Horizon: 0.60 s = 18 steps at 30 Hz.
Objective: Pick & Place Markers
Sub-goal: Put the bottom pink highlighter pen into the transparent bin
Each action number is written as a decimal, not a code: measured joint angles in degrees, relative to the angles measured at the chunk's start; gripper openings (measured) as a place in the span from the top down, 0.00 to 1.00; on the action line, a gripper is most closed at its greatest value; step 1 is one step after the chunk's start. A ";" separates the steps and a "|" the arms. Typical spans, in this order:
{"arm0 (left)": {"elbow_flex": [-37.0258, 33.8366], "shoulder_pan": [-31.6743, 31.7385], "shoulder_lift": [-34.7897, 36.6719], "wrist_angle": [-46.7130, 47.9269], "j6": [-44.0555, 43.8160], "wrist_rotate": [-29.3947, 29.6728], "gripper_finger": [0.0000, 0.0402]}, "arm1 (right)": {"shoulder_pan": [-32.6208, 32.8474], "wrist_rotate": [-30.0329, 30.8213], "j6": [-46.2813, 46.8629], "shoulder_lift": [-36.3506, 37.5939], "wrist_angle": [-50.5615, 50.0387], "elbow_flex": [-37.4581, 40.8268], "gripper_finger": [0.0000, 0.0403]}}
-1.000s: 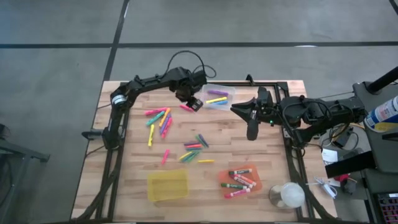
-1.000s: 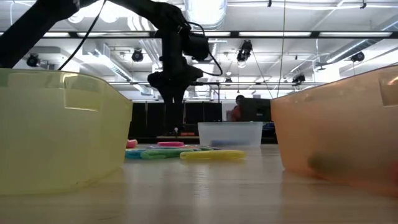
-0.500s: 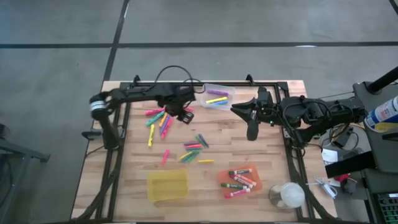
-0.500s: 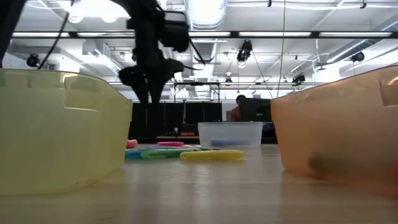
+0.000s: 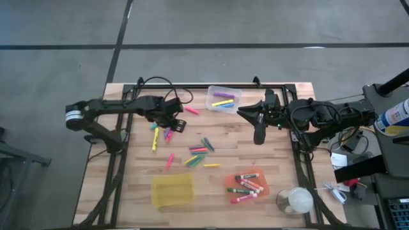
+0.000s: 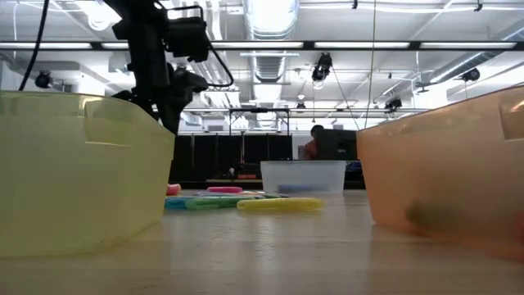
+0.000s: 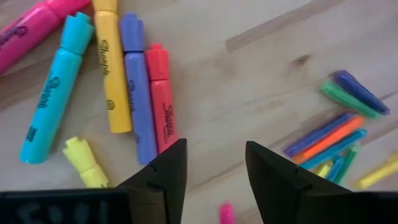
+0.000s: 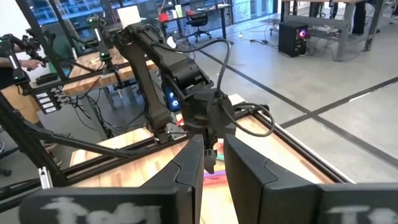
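Left gripper (image 5: 177, 121) above loose markers (image 7: 134, 93), jaws parted, empty, right gripper (image 5: 257, 136) hovering mid-worktop (image 5: 275, 166), jaws narrowly apart, clear bin's (image 6: 303, 176) contents blurred in low view

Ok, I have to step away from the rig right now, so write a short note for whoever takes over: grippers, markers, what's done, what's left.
Left gripper: open and empty, over the marker cluster on the table's left side; the left wrist view shows blue, yellow, purple and red markers just ahead of it.
Right gripper: empty, fingers a little apart, waiting at the table's right side.
Done: three markers lie in the clear bin; several lie in the orange bin.
Yellow bin: looks empty.
Left: the left cluster, the middle pile, and single pink markers loose on the wood.
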<state>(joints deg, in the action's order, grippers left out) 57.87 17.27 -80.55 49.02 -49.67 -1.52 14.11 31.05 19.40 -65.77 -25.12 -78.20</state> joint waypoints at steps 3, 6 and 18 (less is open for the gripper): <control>0.23 -0.76 0.04 -0.81 0.06 -0.28 0.61 | 0.00 0.00 0.07 -0.03 0.02 0.01 0.86; 0.34 -1.40 0.04 -2.42 0.56 -0.27 0.61 | 0.00 0.03 0.08 -0.03 0.08 0.01 0.86; 0.07 -2.77 -0.12 -3.75 5.77 -0.26 0.61 | 0.00 0.15 10.70 -0.10 0.20 0.01 0.86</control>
<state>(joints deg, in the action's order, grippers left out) 57.93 14.50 -80.66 45.28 -43.90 -1.78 14.11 31.20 30.10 -65.87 -24.93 -78.19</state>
